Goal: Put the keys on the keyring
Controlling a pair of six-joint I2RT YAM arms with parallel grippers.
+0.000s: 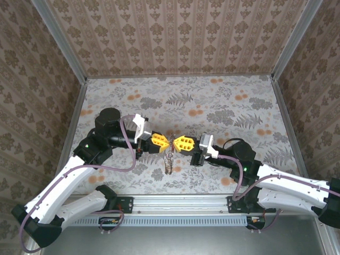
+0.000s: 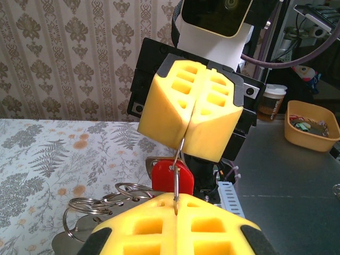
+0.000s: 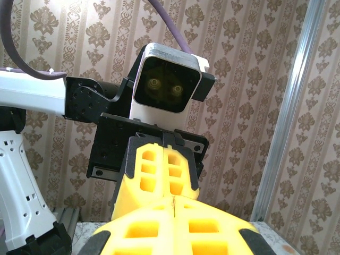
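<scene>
While left claw (image 1: 164, 142) and right claw (image 1: 178, 143) both pinch the keyring (image 2: 178, 169) aloft, the red key (image 2: 160, 175) likely needs sliding fully on.

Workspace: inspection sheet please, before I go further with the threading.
surface: floral table cover, flat.
job's things: keyring wire spans both grippers; red-headed key and more rings bunched by it.
clutter: nothing seen.
grippers: left gripper and right gripper tip to tip, both shut on the keyring wire.
cables: purple cables along the arms.
surroundings: patterned walls; orange tub beyond the table.
</scene>
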